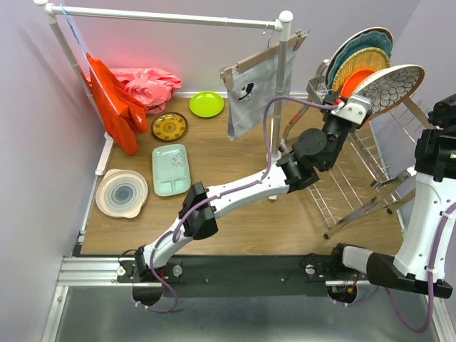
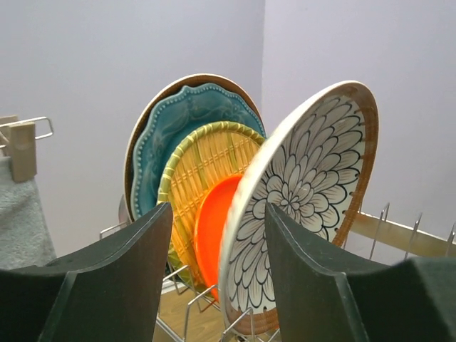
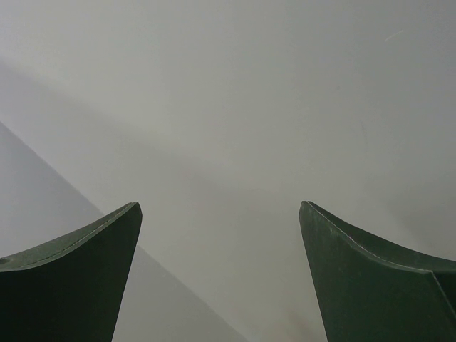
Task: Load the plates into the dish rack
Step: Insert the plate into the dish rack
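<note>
Leaning steeply at the far end of the dish rack (image 1: 356,178), the floral plate (image 2: 306,192) stands on edge. Its top rim tips away from the orange plate (image 2: 214,228), its patterned face is toward the arms, and being round it has no long axis. Left pincer (image 2: 219,210) open, one finger either side of its lower rim. Right pincer (image 3: 221,210) open, empty. Risk: a finger clips the rim while pulling back and the plate topples off the tines.

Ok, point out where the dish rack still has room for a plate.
Free: bare tine rows of the dish rack, this side of the floral plate. Crowded: its far end, teal plate, woven plate and orange plate packed together.
</note>
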{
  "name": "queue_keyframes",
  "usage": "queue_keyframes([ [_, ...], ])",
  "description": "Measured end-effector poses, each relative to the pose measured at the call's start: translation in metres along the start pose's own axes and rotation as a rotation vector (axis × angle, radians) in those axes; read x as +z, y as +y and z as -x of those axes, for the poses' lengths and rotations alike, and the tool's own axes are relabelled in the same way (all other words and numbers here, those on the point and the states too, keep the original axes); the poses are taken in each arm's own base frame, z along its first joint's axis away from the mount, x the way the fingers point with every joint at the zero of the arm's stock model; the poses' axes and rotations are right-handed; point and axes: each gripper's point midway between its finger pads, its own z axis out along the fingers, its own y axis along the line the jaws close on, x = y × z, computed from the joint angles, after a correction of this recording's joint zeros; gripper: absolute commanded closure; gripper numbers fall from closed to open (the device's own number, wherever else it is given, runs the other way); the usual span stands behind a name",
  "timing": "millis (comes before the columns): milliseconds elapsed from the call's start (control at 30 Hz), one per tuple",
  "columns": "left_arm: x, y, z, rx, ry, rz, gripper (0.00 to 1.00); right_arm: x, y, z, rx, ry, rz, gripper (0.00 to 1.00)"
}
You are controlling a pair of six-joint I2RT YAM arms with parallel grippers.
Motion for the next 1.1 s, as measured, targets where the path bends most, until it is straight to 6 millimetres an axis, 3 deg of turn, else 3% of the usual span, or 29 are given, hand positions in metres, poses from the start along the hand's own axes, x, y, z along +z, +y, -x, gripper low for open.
queue_keyframes([
  [400, -0.005, 0.014, 0.041, -0.049, -0.039, 0.012, 0.35, -0.003, -0.005, -0.001, 0.004, 0.003, -0.003, 0.0],
  [1100, -0.012, -0.005, 0.059, -0.095, -0.075, -0.086, 0.33, -0.007, -0.007, -0.006, -0.009, 0.015, 0.014, 0.0],
])
